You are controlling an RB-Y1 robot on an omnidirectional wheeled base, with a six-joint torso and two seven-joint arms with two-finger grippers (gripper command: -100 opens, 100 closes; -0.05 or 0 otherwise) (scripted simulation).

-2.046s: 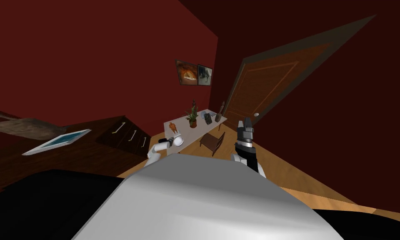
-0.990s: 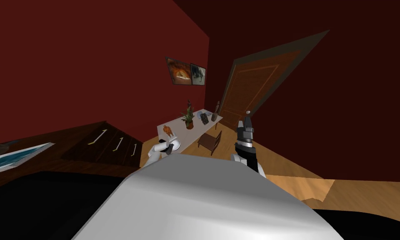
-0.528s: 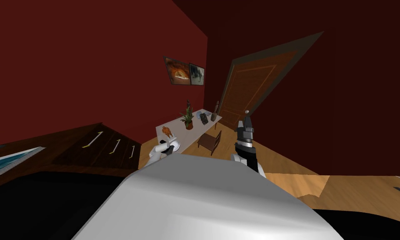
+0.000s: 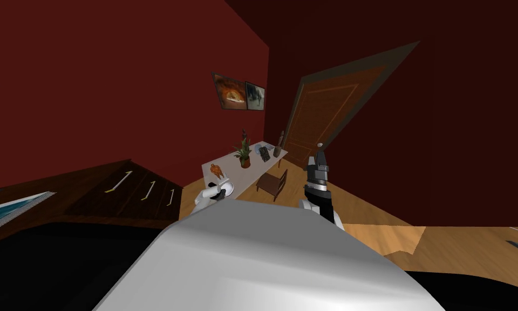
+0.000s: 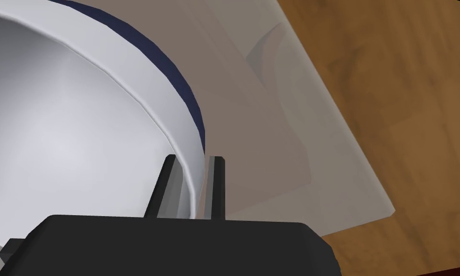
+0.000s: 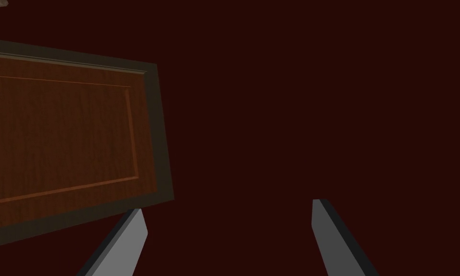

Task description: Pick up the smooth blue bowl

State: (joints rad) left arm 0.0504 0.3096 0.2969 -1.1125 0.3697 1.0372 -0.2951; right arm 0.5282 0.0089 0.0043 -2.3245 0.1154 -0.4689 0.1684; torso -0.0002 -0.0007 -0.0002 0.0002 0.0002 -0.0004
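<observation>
Head camera, far left: a dark wooden dresser with pale handles (image 4: 144, 189). Just right of it, my left gripper (image 5: 193, 163) is clamped on the smooth bowl, white inside with a dark blue outer band (image 5: 80, 134), at the near end of a long pale table (image 4: 236, 164).

The left wrist camera supplies what the head view is too distant to show. One finger (image 5: 166, 184) lies inside the rim and the other outside against the blue band, with the bowl's wall pinched between them. Beneath the bowl are the table's corner and a wooden floor (image 5: 406, 96); I cannot tell whether bowl and table touch.

Farther along the table stand a small orange figure (image 4: 217, 169) and a potted green plant (image 4: 243, 154), with a brown chair (image 4: 272, 183) alongside.

Right of these, my right gripper (image 4: 320, 157) is raised, its fingers spread wide and holding nothing.
</observation>
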